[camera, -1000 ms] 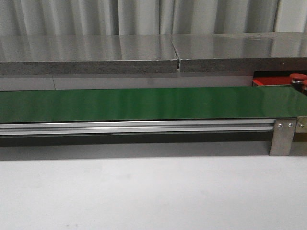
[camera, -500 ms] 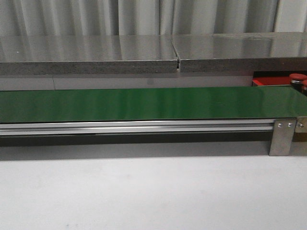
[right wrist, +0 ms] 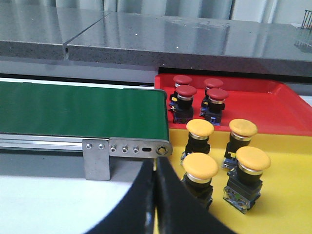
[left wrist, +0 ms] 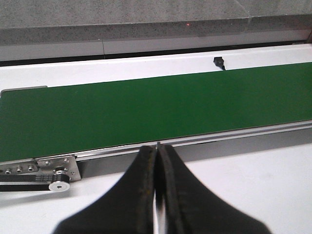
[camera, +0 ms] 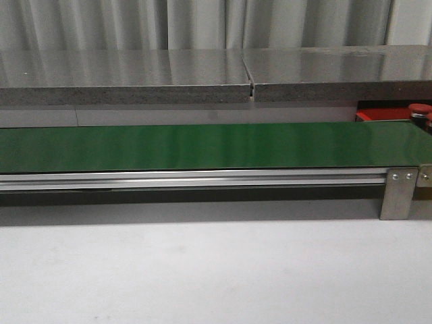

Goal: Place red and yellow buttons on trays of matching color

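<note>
Four red buttons stand upright, caps up, on the red tray; four yellow buttons upright on the yellow tray. Both the left gripper and the right gripper are closed and empty.

Four red-capped buttons on a red tray; four yellow-capped buttons on a yellow tray; green belt.

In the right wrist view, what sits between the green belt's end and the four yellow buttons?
Nothing; in the right wrist view only bare yellow tray separates the green belt end from the nearest yellow buttons.
</note>
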`<state>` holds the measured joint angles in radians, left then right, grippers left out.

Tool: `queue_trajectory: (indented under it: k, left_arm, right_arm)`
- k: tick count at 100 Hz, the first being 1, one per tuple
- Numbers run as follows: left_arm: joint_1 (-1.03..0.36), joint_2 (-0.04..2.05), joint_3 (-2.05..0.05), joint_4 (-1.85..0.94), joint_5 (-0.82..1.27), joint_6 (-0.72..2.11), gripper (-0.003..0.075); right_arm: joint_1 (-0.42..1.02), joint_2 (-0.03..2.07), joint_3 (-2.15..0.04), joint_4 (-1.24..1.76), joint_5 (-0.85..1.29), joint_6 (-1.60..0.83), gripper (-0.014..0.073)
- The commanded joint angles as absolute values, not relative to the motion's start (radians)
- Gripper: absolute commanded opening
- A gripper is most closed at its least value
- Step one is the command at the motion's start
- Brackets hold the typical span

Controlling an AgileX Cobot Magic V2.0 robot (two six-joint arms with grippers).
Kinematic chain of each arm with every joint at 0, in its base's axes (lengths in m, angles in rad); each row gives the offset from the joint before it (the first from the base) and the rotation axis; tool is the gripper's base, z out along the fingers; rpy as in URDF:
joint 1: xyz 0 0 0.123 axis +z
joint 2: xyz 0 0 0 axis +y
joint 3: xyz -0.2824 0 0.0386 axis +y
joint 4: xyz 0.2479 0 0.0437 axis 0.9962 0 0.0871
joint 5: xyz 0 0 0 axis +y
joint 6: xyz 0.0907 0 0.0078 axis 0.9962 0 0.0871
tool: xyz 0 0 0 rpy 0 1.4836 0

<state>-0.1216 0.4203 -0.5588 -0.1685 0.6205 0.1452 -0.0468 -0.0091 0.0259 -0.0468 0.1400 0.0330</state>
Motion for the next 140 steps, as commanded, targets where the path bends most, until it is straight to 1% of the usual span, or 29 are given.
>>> queue_trajectory:
  k: [1,90,103,109,125,140]
  left_arm:
    - [-0.129,0.429,-0.587,-0.185,0.554,0.146,-0.0019]
    - [-0.127,0.429,-0.584,-0.177,0.55,0.146,-0.0019]
    - [-0.127,0.391,-0.52,-0.127,0.41,0.146,-0.0019]
    - [-0.121,0.365,-0.471,-0.096,0.34,0.104,-0.0019]
    - [-0.093,0.29,-0.36,-0.058,0.283,0.009,-0.0019]
    - [-0.087,0.217,-0.219,-0.044,0.059,0.009,-0.0019]
  right_arm:
    - [-0.054,-0.027,0.017,-0.059,0.059,0.034,-0.0067]
    - [-0.054,-0.027,0.017,-0.059,0.059,0.034,-0.0067]
    - [-0.054,-0.027,0.017,-0.059,0.059,0.034,-0.0067]
    - [-0.054,-0.027,0.017,-0.059,0.059,0.034,-0.0067]
    - [-0.054,-0.027,0.017,-0.059,0.059,0.034,-0.0067]
    - [-0.054,-0.027,0.017,-0.059,0.059,0.034,-0.0067]
